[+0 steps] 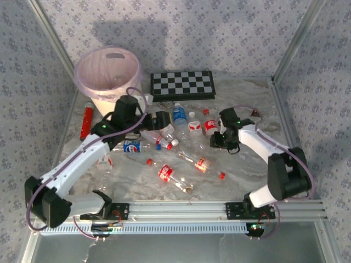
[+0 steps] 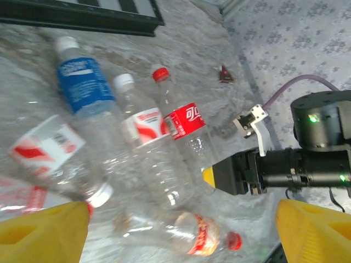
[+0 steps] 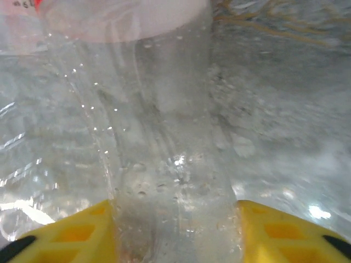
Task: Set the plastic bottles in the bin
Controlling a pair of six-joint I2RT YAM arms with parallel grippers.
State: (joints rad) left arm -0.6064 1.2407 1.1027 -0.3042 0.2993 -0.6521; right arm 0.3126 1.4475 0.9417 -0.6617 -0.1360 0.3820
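Clear plastic bottles with red or blue labels [image 1: 166, 172] lie scattered mid marbled grey counter [image 1: 247, 170], apart from the round cream-white bin with pink bag liner [image 1: 108, 74] at the far left corner. We see the right hand [image 3: 175, 219] clamped on one clear bottle [image 3: 164, 137], yellow fingers [image 3: 71, 230] touching both its sides. The left hand [image 2: 181, 219] hovers over the pile, spread wide.
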